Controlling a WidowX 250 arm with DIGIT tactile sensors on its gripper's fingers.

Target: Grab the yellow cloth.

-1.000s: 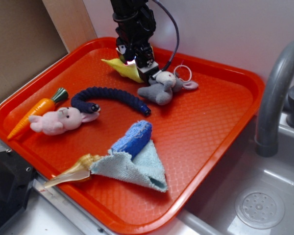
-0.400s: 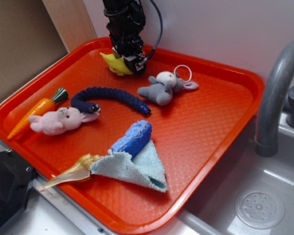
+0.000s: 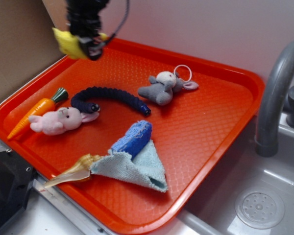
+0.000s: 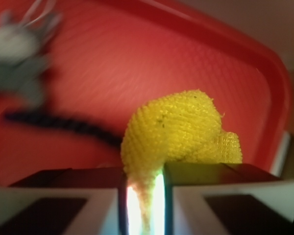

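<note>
While raised above the orange tray (image 3: 225,73), the gripper (image 4: 143,196) pinches the yellow cloth (image 4: 179,132), which bunches just beyond its narrow jaws. Risk: only a thin fold is clamped, so it could slip free.

On the orange tray (image 3: 225,105) lie a carrot (image 3: 36,110), 2 plush rabbits, a navy snake (image 3: 110,97), a shell (image 3: 73,170) and a blue cloth (image 3: 137,166).

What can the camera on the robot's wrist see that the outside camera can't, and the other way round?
Only the wrist view shows the fingers pinching the yellow cloth close up, with its looped weave. Only the outside view shows the carrot, pink bunny, blue cloth, shell, faucet and sink. Both show the gripper lifting the cloth above the red tray, the grey plush toy and the dark coiled piece.
</note>
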